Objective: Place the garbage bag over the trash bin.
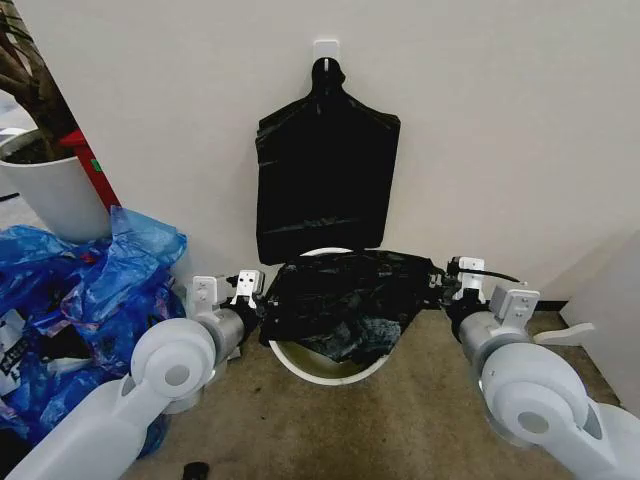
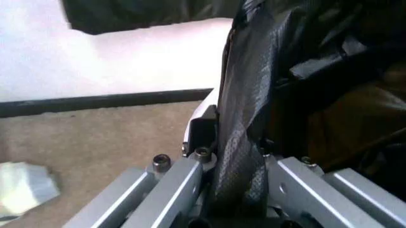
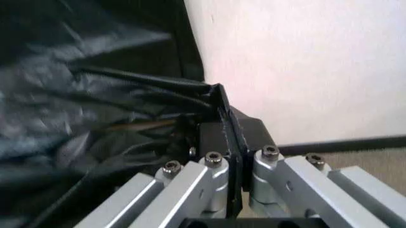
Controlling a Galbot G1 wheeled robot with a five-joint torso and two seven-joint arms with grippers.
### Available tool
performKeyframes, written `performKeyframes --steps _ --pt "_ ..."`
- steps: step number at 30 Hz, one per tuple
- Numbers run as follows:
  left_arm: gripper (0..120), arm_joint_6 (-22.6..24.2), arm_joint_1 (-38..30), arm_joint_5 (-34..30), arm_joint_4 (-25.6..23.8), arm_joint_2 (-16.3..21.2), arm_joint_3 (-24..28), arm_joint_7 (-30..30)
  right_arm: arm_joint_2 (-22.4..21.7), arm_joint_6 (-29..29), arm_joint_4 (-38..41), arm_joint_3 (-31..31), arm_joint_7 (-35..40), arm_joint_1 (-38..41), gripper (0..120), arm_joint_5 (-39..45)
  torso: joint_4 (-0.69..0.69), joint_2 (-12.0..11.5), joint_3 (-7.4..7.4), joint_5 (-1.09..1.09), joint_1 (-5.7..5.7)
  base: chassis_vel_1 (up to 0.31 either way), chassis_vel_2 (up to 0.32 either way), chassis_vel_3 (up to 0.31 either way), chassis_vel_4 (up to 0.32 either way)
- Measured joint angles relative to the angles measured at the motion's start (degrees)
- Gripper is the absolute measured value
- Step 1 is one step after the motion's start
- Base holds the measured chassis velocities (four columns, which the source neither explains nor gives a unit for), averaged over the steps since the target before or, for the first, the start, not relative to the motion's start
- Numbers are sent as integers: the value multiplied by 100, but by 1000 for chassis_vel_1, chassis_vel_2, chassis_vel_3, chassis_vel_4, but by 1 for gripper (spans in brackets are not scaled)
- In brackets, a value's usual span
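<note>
From the head view we see the bin [image 1: 325, 366] on the floor [image 1: 400, 420] against the wall [image 1: 500, 120], midway between our two tools. The bag [image 1: 345, 300] is stretched across its mouth, sagging inside, with only the near rim and a sliver of the far rim bare. Our left tool [image 1: 262, 300] grips the bag's left edge, and our right tool [image 1: 438, 285] grips the right edge. Beyond the bag, a flat black bundle [image 1: 325, 175] hangs on the wall. Outside the left tool lie blue bags [image 1: 90, 300], with a white pot [image 1: 50, 190] behind them.

In the left wrist view, the left tool [image 2: 238, 156] is clenched on a fold of bag [image 2: 244, 118]; bare floor [image 2: 95, 137] lies beside it.

In the right wrist view, the right tool [image 3: 228, 137] pinches the film of the bag [image 3: 95, 95] tight, the wall [image 3: 304, 61] just beside it.
</note>
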Motion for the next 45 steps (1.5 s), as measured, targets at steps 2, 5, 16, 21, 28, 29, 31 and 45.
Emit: performKeyframes --steps 2,5,16,21,28,29,31,45 --pt "1 -10 57 -13 -20 -6 -21 174 19 -55 -52 57 -2 -60 0 250 -1 0 0 0 0 0 0 0 0" --pt "1 -32 155 -22 -44 -8 -44 333 59 -104 -69 103 5 -74 0 602 0 0 0 0 0 0 0 0 0" --pt "1 -125 330 32 34 -96 -95 521 40 -293 -33 77 -85 -86 0 830 0 0 0 0 0 0 0 0 0" --pt "1 -212 260 119 186 -185 -78 375 48 -97 32 -52 0 72 8 712 1 0 0 0 0 0 0 0 0" --pt "1 -334 99 397 656 -403 137 258 -59 146 268 140 26 128 34 523 0 0 0 -1 0 0 0 0 0" --pt "1 -351 71 403 702 -414 153 232 -85 153 320 198 37 128 39 586 0 0 0 -1 0 0 0 0 0" --pt "1 -372 39 407 754 -424 156 195 -123 168 410 285 52 139 46 724 -1 0 0 0 0 0 0 0 0" --pt "1 -598 -105 318 891 -417 69 -8 -90 479 593 1004 748 122 97 2951 0 0 0 -1 0 0 0 0 0"
